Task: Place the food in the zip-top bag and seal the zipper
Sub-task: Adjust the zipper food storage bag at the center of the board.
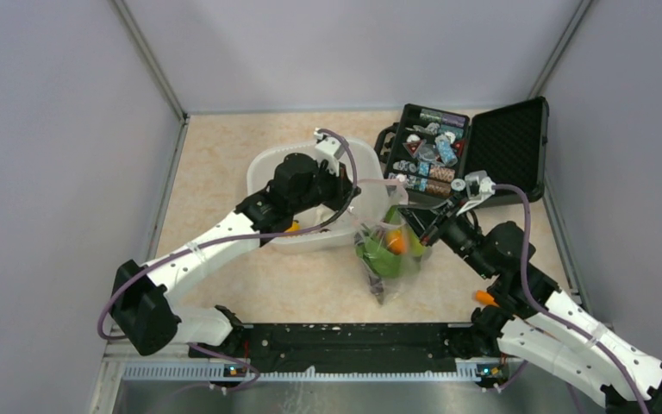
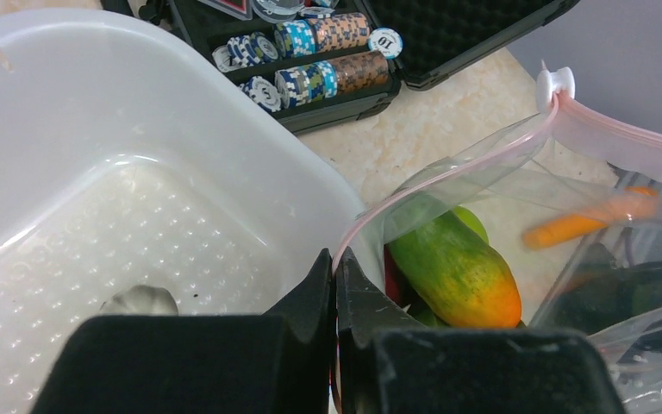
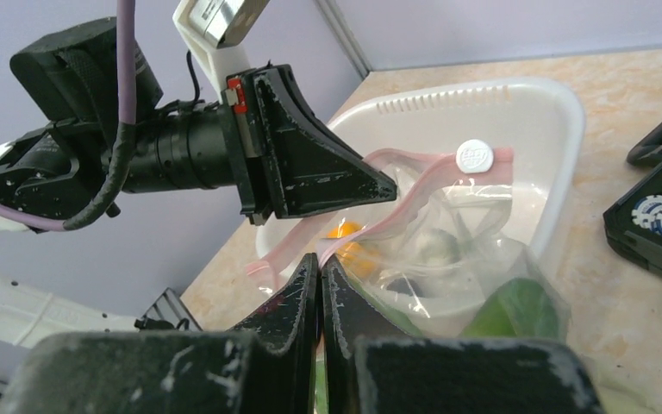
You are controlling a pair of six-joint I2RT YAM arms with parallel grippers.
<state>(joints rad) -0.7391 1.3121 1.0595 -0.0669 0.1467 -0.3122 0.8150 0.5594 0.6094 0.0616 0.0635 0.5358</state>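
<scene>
While the zip-top bag [image 1: 386,254] hangs between the two arms over the table [image 1: 224,164], just in front of a white tub [image 2: 95,103], each pincer is closed on its pinkish zipper [image 2: 448,171]. The left pincer [image 2: 334,263] pinches the strip beside the tub's rim. The right pincer [image 3: 320,263] pinches it from the opposite side. Between them the two halves of the strip stand apart in a loop, so the mouth is open. A white slider tab [image 3: 474,156] sits at the far end of the strip.

Inside the bag lie a green fruit shading to orange [image 2: 459,269], green leafy pieces and a dark piece near the bottom. A whitish piece [image 2: 138,300] lies in the tub, and a small orange piece [image 1: 294,227] shows at the tub's near edge, apparently not bagged. Most of the food seems to be in; those last pieces and all of the sealing are left. An open black case [image 1: 500,142] of chips stands behind.
</scene>
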